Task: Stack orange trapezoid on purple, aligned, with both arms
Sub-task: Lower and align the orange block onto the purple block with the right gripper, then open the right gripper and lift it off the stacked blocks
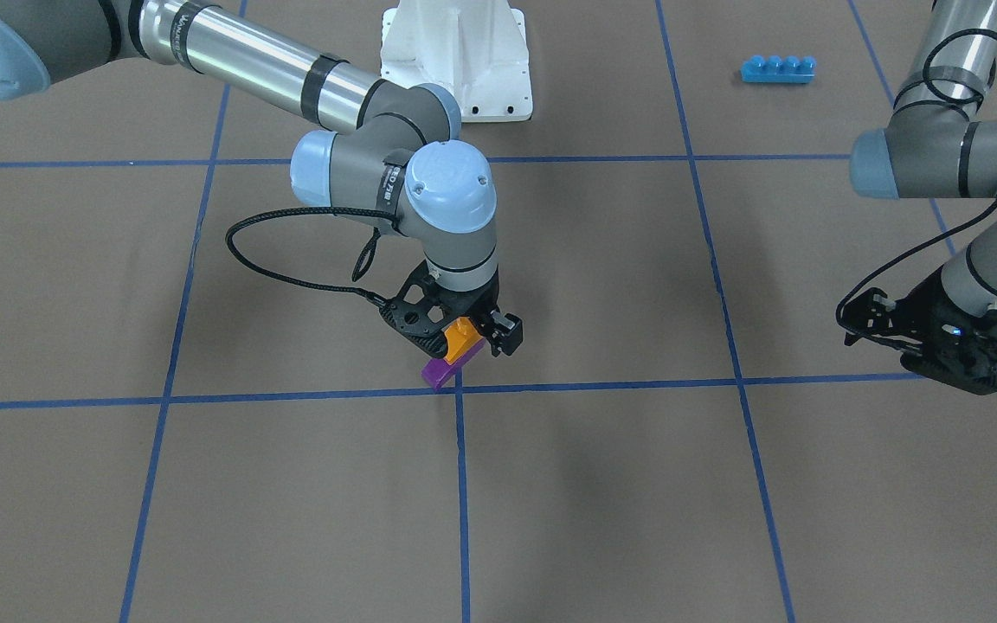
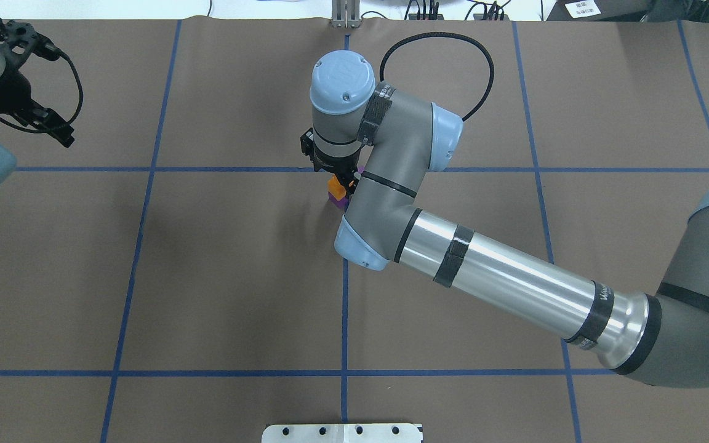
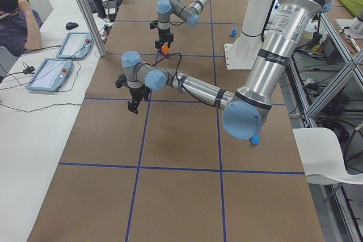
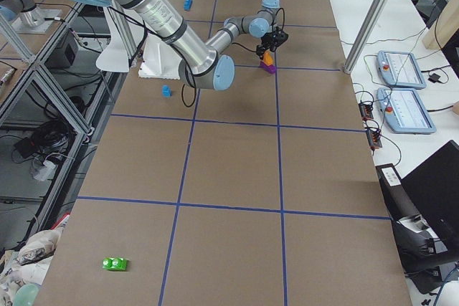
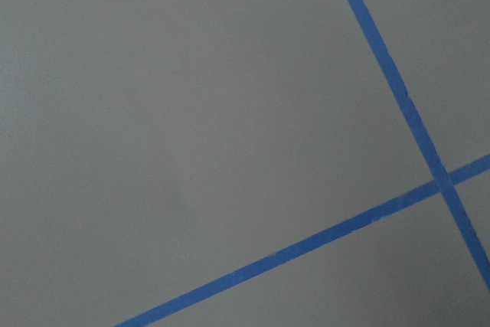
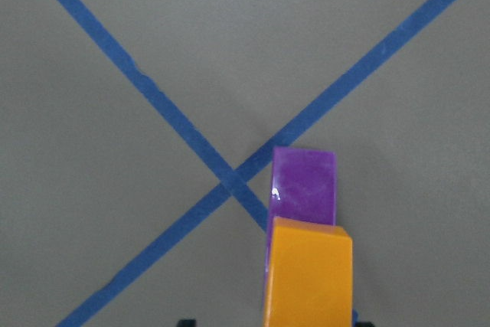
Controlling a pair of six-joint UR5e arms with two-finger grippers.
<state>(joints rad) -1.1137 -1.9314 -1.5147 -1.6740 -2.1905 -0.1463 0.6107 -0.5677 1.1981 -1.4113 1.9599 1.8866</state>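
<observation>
Tape lines (image 1: 461,484) in blue divide the brown table (image 1: 620,510) into large squares; in the front-facing view the nearest squares are plain brown paper. Farther in, beside a crossing of two tape lines at mid-table, the purple brick (image 1: 439,373) sits on the paper. The orange trapezoid (image 1: 462,338) lies on top of it, touching — in the right wrist view the orange block (image 6: 308,272) covers the near part of the purple one (image 6: 305,184), whose far end projects beyond it, so the two edges do not coincide. Right gripper (image 1: 470,339): it points down over the pair with its fingers opening, clear of the orange trapezoid, one black finger (image 1: 502,333) visible at the brick's side. The right arm (image 2: 496,277) reaches across the table from the base to this spot. Left gripper (image 1: 931,342): it hangs above the paper well apart from the bricks, at the table's left-arm side, with nothing between its fingers — those fingers are spread, and its wrist camera shows only paper and tape. Beyond both, near the robot's white base (image 1: 457,61), a long blue four-stud brick (image 1: 777,68) rests alone on the table
</observation>
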